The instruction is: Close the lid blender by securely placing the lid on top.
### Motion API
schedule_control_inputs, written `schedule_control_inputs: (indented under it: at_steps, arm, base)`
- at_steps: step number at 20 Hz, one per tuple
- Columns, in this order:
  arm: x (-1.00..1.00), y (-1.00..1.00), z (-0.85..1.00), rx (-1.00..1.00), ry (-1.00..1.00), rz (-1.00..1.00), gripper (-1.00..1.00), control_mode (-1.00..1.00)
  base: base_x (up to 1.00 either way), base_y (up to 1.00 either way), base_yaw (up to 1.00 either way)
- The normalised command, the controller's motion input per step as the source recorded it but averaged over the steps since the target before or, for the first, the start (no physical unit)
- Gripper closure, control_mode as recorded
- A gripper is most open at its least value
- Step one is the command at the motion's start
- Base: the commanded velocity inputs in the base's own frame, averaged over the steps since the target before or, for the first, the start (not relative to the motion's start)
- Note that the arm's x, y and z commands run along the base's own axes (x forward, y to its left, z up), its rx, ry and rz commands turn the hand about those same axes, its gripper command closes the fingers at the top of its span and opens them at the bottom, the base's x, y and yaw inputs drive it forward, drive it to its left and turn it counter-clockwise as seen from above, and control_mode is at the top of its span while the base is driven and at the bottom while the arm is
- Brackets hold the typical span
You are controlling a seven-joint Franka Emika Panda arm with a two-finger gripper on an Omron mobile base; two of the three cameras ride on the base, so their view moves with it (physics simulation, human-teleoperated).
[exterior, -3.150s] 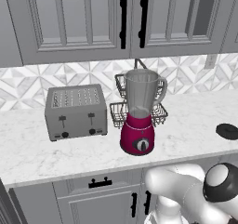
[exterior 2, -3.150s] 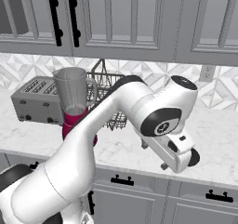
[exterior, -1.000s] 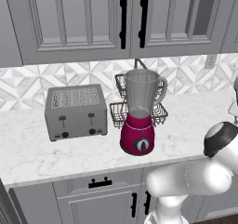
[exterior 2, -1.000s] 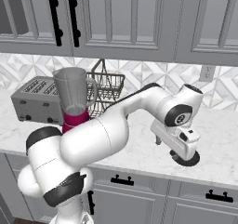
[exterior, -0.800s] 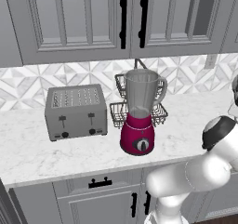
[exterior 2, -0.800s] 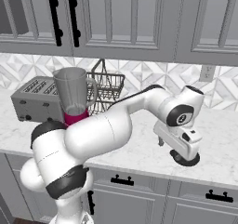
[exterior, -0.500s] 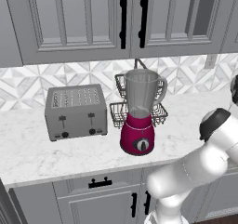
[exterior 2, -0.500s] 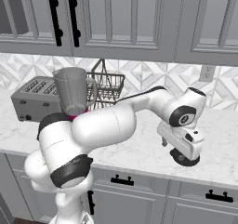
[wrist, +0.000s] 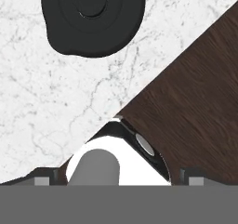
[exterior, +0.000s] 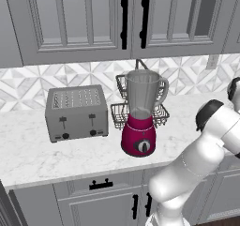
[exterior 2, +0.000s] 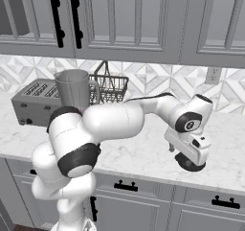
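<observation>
Currently: reach for the flat round black lid | hand spread wide, empty, above the white marble worktop | next: descend, centre over lid, clench, carry to the magenta-based clear-jar blender.

1. Arm has moved the hand a little to the right over the counter, towards the lid.
2. Gripper has come down, now just above the lid near the counter's front edge.
3. In the left base view the lid is now out of sight, where earlier it lay at the right edge.
</observation>
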Motion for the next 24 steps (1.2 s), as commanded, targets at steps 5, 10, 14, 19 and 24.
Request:
schedule_control_inputs:
  at_steps: [5, 10, 14, 19, 24]
  arm:
    - [0.12, -0.19, -0.06, 0.00, 0.00, 0.00, -1.00, -1.00]
    - [0.13, -0.08, -0.14, 0.00, -0.01, 0.00, -1.00, -1.00]
    - [0.16, -0.03, -0.16, -0.01, -0.08, 0.00, -1.00, -1.00]
    - [0.16, -0.09, -0.21, -0.06, -0.11, 0.00, -1.00, -1.00]
    - [0.14, -0.12, -0.10, -0.04, -0.03, 0.00, -1.00, -1.00]
  base:
    - [0.00, 0.00, 0.00]
    - [0.00, 0.00, 0.00]
    - [0.00, 0.00, 0.00]
    - [0.00, 0.00, 0.00]
    - [0.00, 0.00, 0.00]
